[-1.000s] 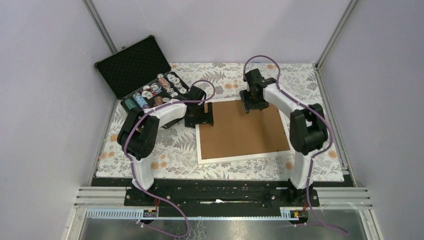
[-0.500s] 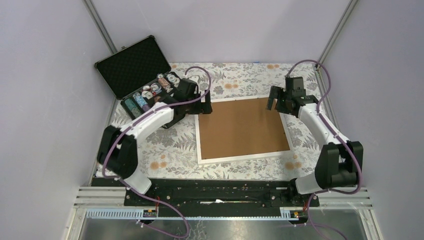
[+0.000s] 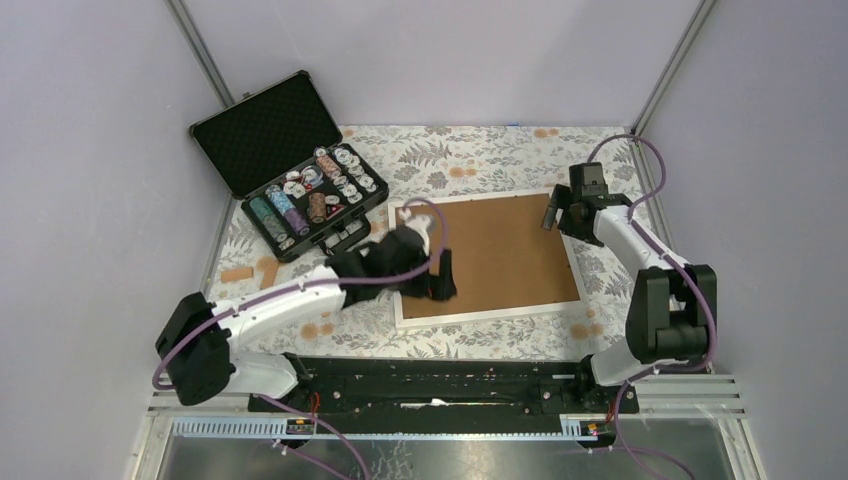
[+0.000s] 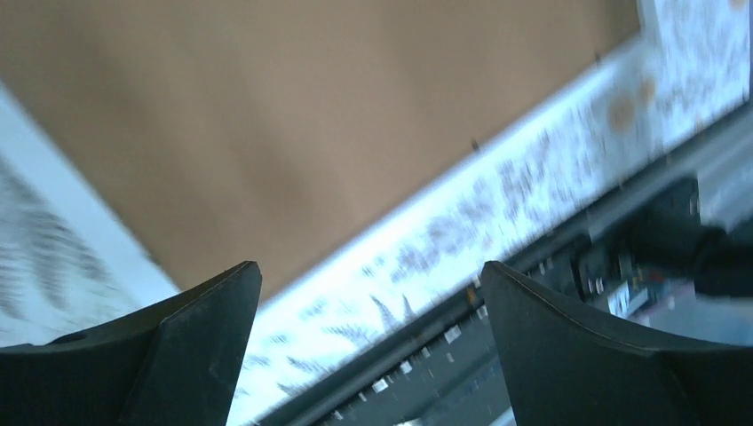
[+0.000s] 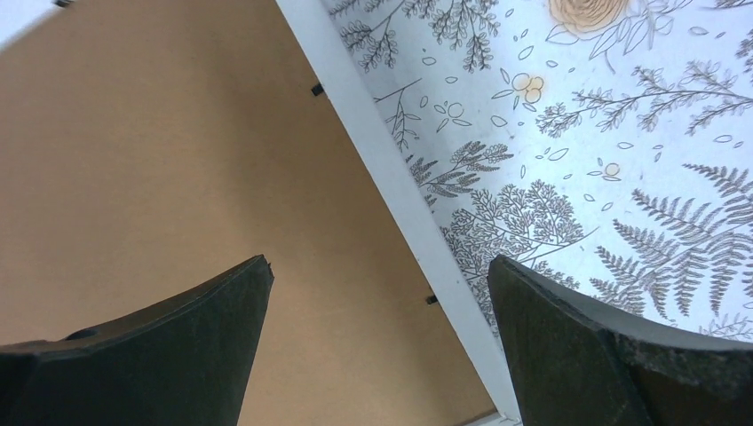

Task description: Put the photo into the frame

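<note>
The white frame (image 3: pixel 490 315) lies flat on the floral cloth with a plain brown backing board (image 3: pixel 500 250) filling it. The photo is hidden or out of view. My left gripper (image 3: pixel 437 277) is open and empty over the frame's near-left part. The blurred left wrist view shows the board (image 4: pixel 266 115) and the frame's edge (image 4: pixel 417 200) between the open fingers of the left gripper (image 4: pixel 368 266). My right gripper (image 3: pixel 556 212) is open and empty above the frame's far-right corner. The right wrist view shows its open jaws (image 5: pixel 380 262) straddling the frame's edge (image 5: pixel 391 191) and board (image 5: pixel 160 160).
An open black foam-lined case of chips (image 3: pixel 300 195) stands at the far left with its lid (image 3: pixel 265 130) raised. Small tan pieces (image 3: pixel 248 271) lie on the cloth at the left. A black rail (image 3: pixel 440 370) runs along the near edge. Walls enclose the table.
My left gripper has swung from the frame's far-left corner to its near-left part. My right gripper has moved from the frame's far edge out to the far-right corner.
</note>
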`<state>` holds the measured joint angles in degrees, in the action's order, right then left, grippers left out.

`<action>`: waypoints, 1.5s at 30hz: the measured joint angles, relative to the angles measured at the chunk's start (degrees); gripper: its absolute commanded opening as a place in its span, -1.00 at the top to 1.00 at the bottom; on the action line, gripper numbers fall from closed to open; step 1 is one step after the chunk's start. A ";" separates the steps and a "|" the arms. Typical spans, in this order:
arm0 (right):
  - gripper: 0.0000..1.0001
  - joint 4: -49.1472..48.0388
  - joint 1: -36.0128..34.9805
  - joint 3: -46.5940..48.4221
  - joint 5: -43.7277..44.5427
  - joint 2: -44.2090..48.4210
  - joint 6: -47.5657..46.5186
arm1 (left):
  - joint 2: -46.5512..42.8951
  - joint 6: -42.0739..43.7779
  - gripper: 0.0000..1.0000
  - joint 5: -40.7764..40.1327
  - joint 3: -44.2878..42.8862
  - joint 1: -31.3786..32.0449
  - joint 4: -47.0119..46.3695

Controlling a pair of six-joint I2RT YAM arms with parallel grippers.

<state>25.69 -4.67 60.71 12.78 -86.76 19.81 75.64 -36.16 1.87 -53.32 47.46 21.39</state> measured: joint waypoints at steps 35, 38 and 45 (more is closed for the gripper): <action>-0.08 -18.97 28.87 -21.29 -25.55 0.59 14.88 | 33.46 -12.61 -0.97 13.09 -16.61 4.15 -3.54; -0.09 -19.04 30.56 -24.63 -26.77 4.04 16.22 | 37.09 -10.49 -0.97 13.38 -21.97 0.94 -1.42; -0.14 -18.05 30.56 -26.14 -33.14 4.96 13.88 | 44.89 -7.54 -0.97 14.82 -33.24 -6.99 -0.33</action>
<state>7.64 25.89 34.57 -20.36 -81.80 33.69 120.53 -43.70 16.69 -86.56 40.47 21.06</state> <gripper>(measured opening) 0.554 0.987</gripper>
